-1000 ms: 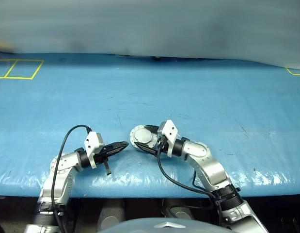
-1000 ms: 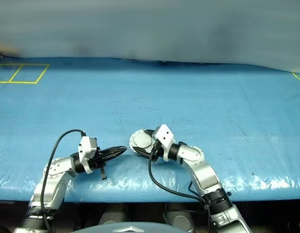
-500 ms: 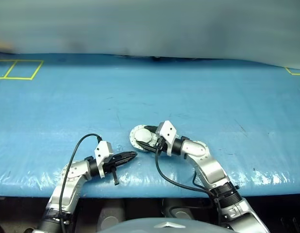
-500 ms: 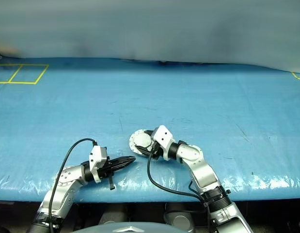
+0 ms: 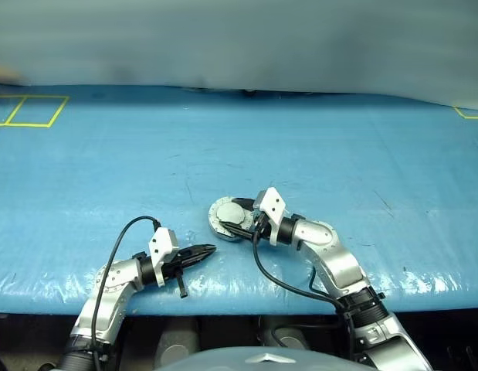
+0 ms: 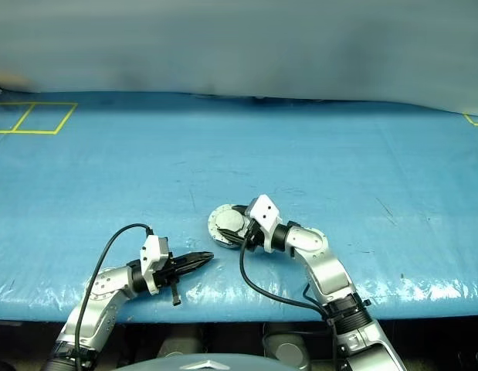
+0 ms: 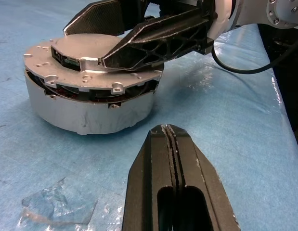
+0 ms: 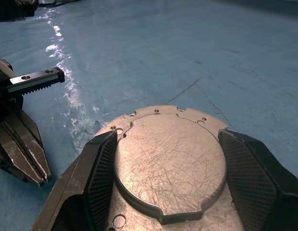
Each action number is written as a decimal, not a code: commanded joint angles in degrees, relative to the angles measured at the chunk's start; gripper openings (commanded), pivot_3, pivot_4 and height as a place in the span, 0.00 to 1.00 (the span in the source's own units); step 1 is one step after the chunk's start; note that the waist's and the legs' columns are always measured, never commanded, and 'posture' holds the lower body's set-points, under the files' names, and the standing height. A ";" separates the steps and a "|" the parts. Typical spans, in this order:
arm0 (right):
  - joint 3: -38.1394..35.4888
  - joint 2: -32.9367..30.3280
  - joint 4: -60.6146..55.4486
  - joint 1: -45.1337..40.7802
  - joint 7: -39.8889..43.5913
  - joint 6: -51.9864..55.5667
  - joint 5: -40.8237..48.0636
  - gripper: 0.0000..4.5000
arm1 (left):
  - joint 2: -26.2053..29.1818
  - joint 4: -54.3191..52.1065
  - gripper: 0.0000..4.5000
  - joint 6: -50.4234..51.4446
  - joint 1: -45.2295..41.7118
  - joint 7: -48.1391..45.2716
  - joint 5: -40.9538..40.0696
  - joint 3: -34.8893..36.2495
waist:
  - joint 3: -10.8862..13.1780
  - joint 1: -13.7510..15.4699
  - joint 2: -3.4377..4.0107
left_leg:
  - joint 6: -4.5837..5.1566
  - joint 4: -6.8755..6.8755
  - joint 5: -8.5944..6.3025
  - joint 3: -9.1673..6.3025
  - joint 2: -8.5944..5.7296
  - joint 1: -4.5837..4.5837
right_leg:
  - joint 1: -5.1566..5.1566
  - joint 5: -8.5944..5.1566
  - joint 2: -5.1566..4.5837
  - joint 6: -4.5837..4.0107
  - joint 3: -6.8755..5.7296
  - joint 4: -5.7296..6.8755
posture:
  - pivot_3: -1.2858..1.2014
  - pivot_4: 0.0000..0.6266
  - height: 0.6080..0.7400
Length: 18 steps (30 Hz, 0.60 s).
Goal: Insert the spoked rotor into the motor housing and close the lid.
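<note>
While my right gripper (image 5: 237, 225) stands with its two black fingers (image 8: 98, 173) spread wide, one on each side of the raised centre of the lid, its fingertips reach over that plain grey round metal lid (image 8: 169, 161). Whether the pads press the raised centre I cannot tell. That lid lies flat on the motor housing (image 7: 86, 113), a short round cup with a silver outer wall; a thin dark gap with brownish windings shows between the two. I cannot see the spoked rotor itself with the lid lying over the cup. My left gripper (image 5: 205, 251) has its fingers pressed together with nothing between them, its tip pointing toward the housing and a little apart from it. Both rest over the blue plastic-covered table (image 5: 339, 154), near its front edge.
</note>
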 commanded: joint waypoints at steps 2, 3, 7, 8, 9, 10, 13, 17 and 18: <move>-0.44 0.30 -1.50 -1.28 -0.17 -1.43 -0.21 0.66 | -0.30 -0.26 0.00 -1.05 0.26 0.18 -0.40 -0.37 | 0.00 0.01 0.00 | 0.00 0.00 0.00 0.00 0.00 0.00 | 0.00 0.00 0.00 0.00 0.00 0.00 | 0.52 0.24 1.00; -0.28 0.41 -1.01 -1.26 -0.22 -1.64 -0.50 0.66 | -0.31 -0.23 0.00 -1.07 0.29 0.19 -0.40 -0.36 | 0.00 0.00 0.00 | 0.00 -0.01 0.00 0.00 0.00 0.00 | 0.00 0.00 0.00 0.00 0.00 0.00 | 0.52 0.24 1.00; -0.32 1.20 0.94 -1.31 -0.60 -2.05 -0.91 0.66 | -0.36 -0.18 0.00 -1.03 0.31 0.25 -0.39 -0.35 | 0.00 -0.02 0.00 | 0.00 -0.01 0.00 0.00 0.00 0.00 | 0.00 0.00 0.00 0.00 0.00 0.00 | 0.52 0.24 1.00; -0.33 1.38 1.48 -1.36 -0.76 -2.21 -1.02 0.66 | -0.37 -0.14 0.00 -1.01 0.33 0.26 -0.39 -0.35 | 0.00 -0.06 0.00 | 0.00 -0.01 0.00 0.00 0.00 0.00 | 0.00 0.00 0.00 0.00 0.00 0.00 | 0.52 0.24 1.00; -0.31 1.49 1.93 -1.41 -0.87 -2.37 -1.13 0.66 | -0.39 -0.12 0.00 -1.02 0.35 0.28 -0.37 -0.37 | 0.00 -0.10 0.00 | 0.00 -0.01 0.00 0.00 0.00 0.01 | 0.00 0.00 0.00 0.00 0.00 0.00 | 0.52 0.24 1.00; -0.28 1.54 2.20 -1.45 -0.89 -2.51 -1.19 0.66 | -0.41 -0.09 0.00 -1.02 0.36 0.29 -0.36 -0.38 | 0.00 -0.13 0.00 | 0.00 -0.01 0.00 0.00 0.00 0.02 | 0.01 0.00 0.00 0.00 0.00 0.00 | 0.52 0.24 1.00; -0.17 1.60 2.71 -1.53 -0.91 -2.66 -1.28 0.66 | -0.47 -0.04 0.00 -1.02 0.45 0.38 -0.36 -0.33 | 0.00 -0.13 0.00 | 0.00 0.00 0.00 0.01 0.01 0.05 | 0.02 0.00 0.01 -0.01 0.00 0.02 | 0.52 0.24 1.00; 0.30 1.23 3.35 -1.58 -0.99 -2.81 -2.14 0.66 | -0.49 0.04 0.00 -1.16 0.65 0.55 -0.30 -0.24 | 0.00 -0.15 0.00 | 0.00 0.00 0.00 0.02 0.01 0.07 | 0.03 0.00 0.01 -0.02 0.01 0.02 | 0.52 0.24 1.00; 0.34 1.19 3.43 -1.56 -1.17 -2.80 -2.41 0.66 | -0.48 0.02 0.00 -1.21 0.70 0.59 -0.29 -0.24 | 0.00 -0.15 0.00 | 0.00 0.00 0.00 0.02 0.01 0.08 | 0.03 0.00 0.01 -0.02 0.01 0.02 | 0.52 0.24 1.00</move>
